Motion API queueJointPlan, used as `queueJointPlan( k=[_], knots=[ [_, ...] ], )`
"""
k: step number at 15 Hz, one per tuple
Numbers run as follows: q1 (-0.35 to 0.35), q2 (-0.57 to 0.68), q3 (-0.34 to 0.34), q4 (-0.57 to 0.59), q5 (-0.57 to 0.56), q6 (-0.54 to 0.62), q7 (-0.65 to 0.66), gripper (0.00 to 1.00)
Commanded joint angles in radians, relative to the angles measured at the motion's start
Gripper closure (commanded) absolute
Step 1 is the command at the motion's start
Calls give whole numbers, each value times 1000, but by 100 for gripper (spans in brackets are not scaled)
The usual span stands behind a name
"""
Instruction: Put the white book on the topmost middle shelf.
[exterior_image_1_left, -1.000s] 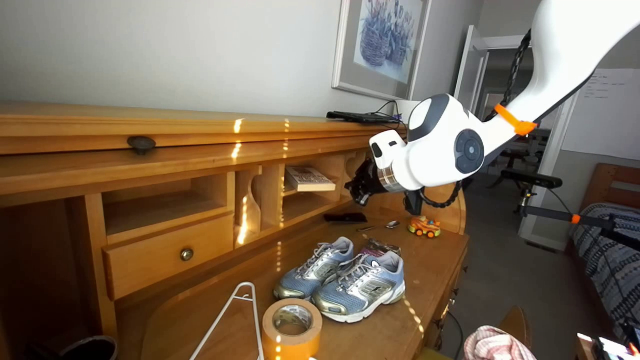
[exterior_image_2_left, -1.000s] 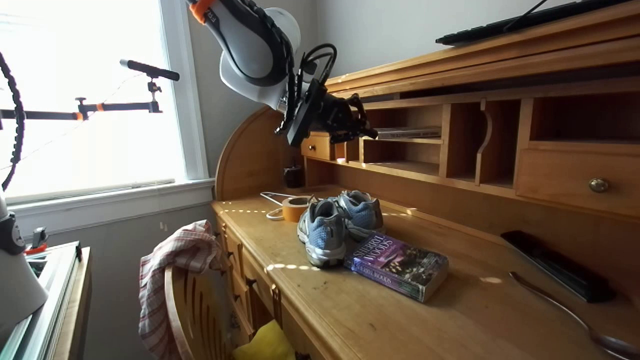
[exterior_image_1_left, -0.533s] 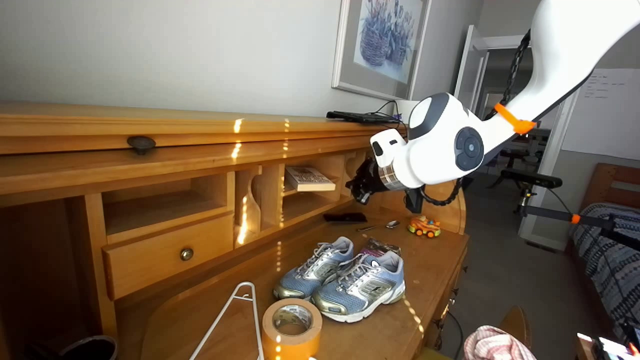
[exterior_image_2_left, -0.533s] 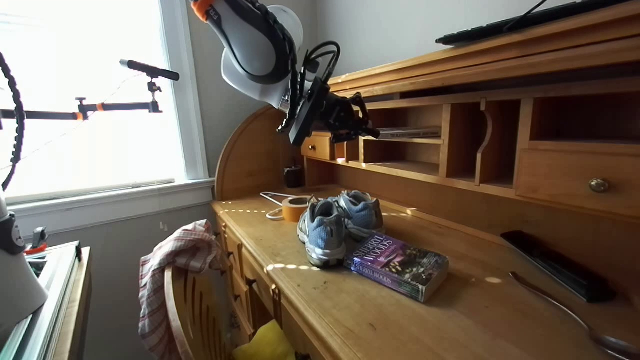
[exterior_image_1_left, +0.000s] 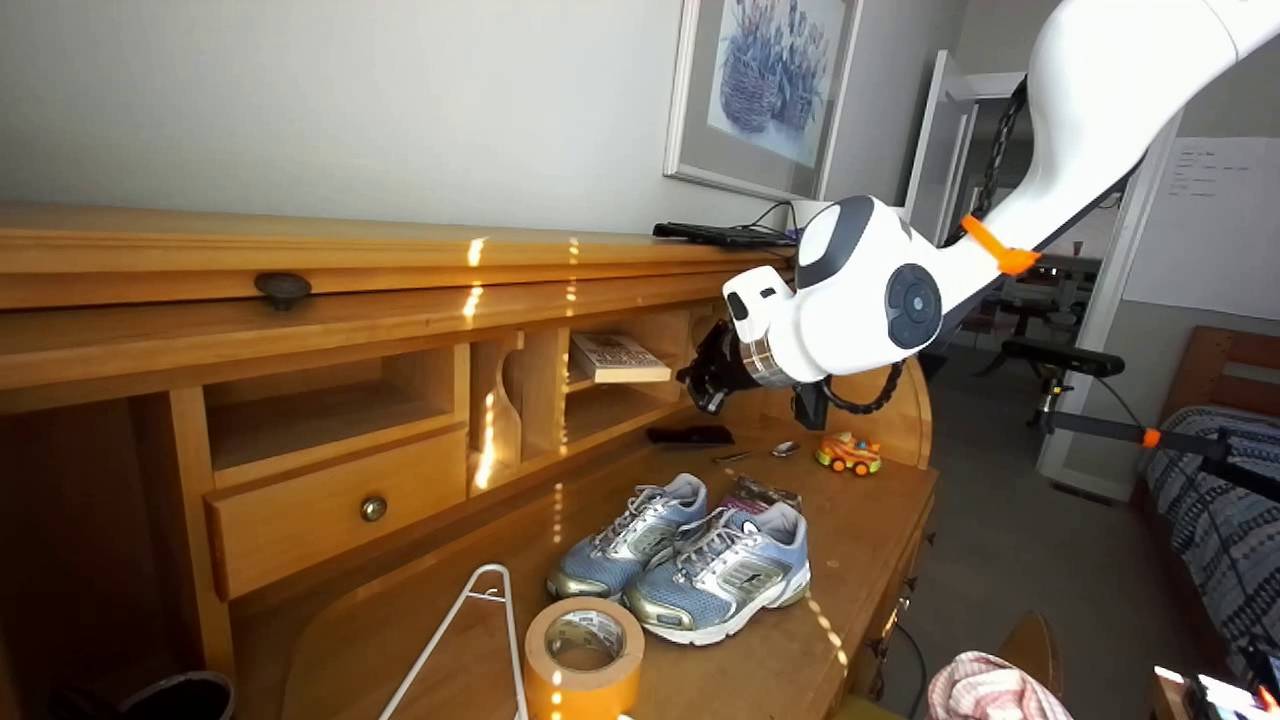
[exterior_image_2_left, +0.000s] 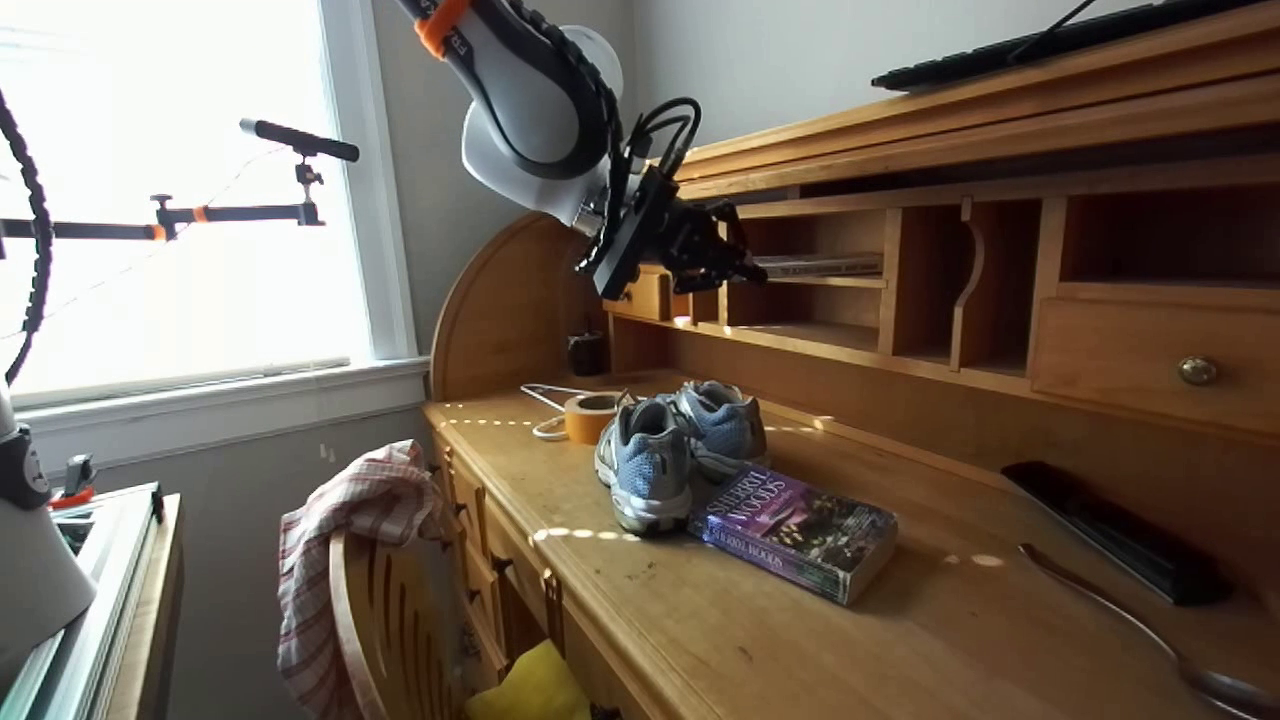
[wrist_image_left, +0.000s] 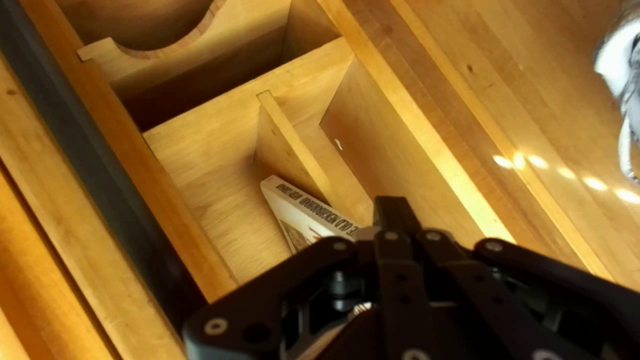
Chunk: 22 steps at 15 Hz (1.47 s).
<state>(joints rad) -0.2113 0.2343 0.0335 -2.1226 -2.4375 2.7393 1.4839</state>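
Just beyond my fingers (wrist_image_left: 395, 215), the book (exterior_image_1_left: 622, 358) lies on the topmost middle shelf (wrist_image_left: 295, 149), between two dividers (exterior_image_2_left: 888, 320); touching or not, I can't say. Below, on the table (exterior_image_2_left: 940, 660), the sneakers (exterior_image_1_left: 715, 580) stand side by side, the tape roll (exterior_image_1_left: 585, 670) at their toes, another book (exterior_image_2_left: 800, 530) at their heels. In an exterior view, the hanger (exterior_image_1_left: 513, 630) lies left of the tape roll, and the spoon (exterior_image_1_left: 785, 449) left of the toy car (exterior_image_1_left: 848, 453). Before the table stands a chair (exterior_image_2_left: 355, 630), a cloth (exterior_image_2_left: 355, 510) over its back.

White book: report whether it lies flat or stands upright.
Lying flat. In an exterior view, the white book shows its printed cover facing up; in both exterior views it sits low on the topmost middle shelf.
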Motion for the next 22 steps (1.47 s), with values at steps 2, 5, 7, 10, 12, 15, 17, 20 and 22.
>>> queueJointPlan(
  k=[2,5,7,10,12,15,17,20,22],
  knots=[
    [-3,55,10,52,-31,33,2,100],
    [3,59,21,59,-38,22,-4,100],
    [6,60,27,64,-39,18,-12,100],
    [11,64,33,74,-37,17,-25,100],
    [18,69,40,82,-33,12,-37,100],
    [29,78,52,91,-25,9,-58,100],
    [36,89,61,103,-23,7,-69,100],
    [50,104,73,124,-20,3,-76,100],
    [57,113,78,139,-16,1,-82,100]
  ],
)
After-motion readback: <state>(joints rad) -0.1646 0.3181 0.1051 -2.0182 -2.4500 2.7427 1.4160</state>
